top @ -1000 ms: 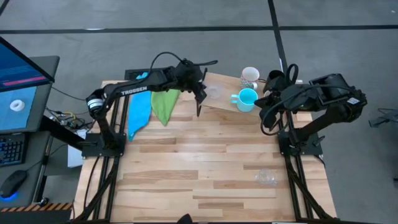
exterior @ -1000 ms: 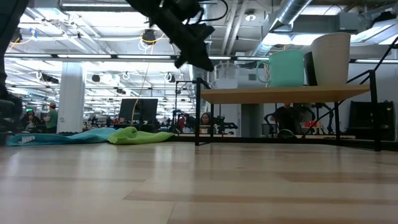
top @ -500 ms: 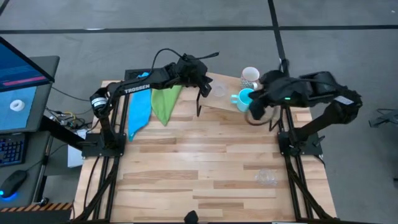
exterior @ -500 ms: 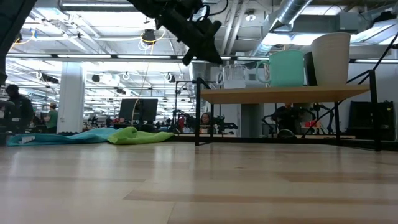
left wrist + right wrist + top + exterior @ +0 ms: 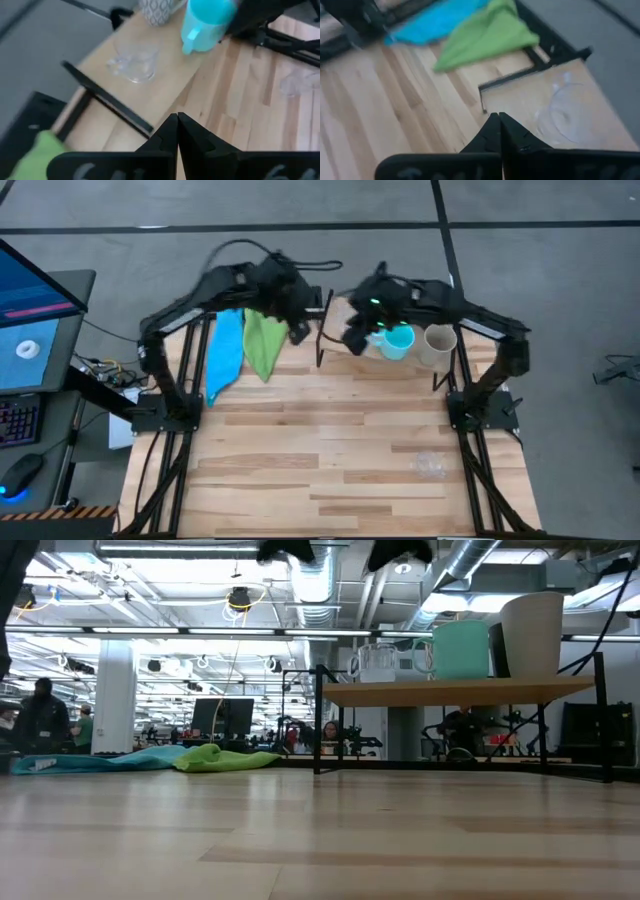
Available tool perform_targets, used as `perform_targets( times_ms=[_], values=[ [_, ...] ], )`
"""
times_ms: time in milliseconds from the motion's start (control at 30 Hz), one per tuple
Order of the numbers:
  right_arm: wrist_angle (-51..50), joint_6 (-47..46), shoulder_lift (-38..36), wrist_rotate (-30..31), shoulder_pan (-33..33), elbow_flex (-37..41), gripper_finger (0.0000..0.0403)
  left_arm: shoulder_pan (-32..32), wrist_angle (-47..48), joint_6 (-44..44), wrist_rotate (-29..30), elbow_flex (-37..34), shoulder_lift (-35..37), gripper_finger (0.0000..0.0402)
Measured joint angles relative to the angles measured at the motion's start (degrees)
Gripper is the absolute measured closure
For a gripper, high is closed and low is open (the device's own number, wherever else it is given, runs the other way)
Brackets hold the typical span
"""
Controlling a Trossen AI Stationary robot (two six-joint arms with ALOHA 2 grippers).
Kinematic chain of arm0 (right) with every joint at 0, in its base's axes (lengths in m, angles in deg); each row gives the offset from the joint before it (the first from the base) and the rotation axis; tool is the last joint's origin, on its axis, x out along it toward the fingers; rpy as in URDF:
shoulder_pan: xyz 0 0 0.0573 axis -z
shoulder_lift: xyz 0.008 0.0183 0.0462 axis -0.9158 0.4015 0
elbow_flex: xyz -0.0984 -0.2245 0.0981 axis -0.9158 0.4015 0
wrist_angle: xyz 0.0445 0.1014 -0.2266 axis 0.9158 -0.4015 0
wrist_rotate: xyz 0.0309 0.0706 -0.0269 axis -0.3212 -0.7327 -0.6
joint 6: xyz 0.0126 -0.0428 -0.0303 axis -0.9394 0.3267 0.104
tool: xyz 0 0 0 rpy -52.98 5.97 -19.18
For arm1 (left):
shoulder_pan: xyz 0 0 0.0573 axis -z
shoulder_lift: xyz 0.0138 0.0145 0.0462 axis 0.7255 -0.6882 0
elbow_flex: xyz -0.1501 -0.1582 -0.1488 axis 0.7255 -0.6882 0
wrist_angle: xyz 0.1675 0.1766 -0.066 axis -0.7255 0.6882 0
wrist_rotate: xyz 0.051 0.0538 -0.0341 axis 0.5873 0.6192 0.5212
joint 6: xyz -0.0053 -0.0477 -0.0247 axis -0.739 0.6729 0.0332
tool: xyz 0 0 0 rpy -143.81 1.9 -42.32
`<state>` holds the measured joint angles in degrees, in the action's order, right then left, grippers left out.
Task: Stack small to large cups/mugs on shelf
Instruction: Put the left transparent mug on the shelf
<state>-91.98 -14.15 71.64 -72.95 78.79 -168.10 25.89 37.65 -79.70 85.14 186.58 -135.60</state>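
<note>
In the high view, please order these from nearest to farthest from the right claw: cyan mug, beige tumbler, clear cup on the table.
From the right claw:
1. Cyan mug, beside it on the shelf.
2. Beige tumbler, farther right on the shelf.
3. Clear cup, down on the table's near right part.

Overhead, table-level, wrist views share shelf (image 5: 345,330)

I see the low light-wood shelf (image 5: 460,692) carrying an upright clear cup (image 5: 377,662), cyan handled mug (image 5: 458,649) and beige tumbler (image 5: 532,634); another clear cup (image 5: 428,465) sits on the table.
</note>
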Motion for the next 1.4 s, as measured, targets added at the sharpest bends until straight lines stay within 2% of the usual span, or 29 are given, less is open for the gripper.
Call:
perform_targets(
  times_ms=[133, 267, 367, 533, 767, 1033, 1400],
  values=[
    [2.01, 2.68, 6.71, -3.95, 2.85, -0.02, 0.0398, 3.78, 8.68, 1.86, 8.98, 7.3, 4.43, 0.0401],
    [2.28, 5.04, 12.99, -4.81, 3.2, -0.29, 0.0397, 7.74, 11.28, 5.9, 17.49, 9.87, 9.49, 0.0401],
    [2.28, 5.6, 16.52, -4.1, 3.18, -1.3, 0.04, 10.51, 11.75, 8.77, 22.02, 9.95, 13.0, 0.0401],
    [1.48, 6.12, 20.05, 1.61, 3.2, -3.78, 0.04, 13.94, 11.97, 12.15, 27.06, 9.91, 16.17, 0.0401],
    [0.71, 7.02, 20.36, 3.84, 4.79, -3.93, 0.0401, 16.09, 12.11, 13.26, 27.97, 9.84, 16.93, 0.0401],
    [-3.12, 6.58, 20.16, 5.37, 7.64, -3.91, 0.0401, 16.16, 13.17, 13.2, 27.94, 9.08, 16.69, 0.0401],
    [-3.49, 6.54, 20.16, 7.27, 9.32, -3.91, 0.0401, 16.16, 13.41, 12.74, 27.05, 9.08, 16.73, 0.0401]
  ],
)
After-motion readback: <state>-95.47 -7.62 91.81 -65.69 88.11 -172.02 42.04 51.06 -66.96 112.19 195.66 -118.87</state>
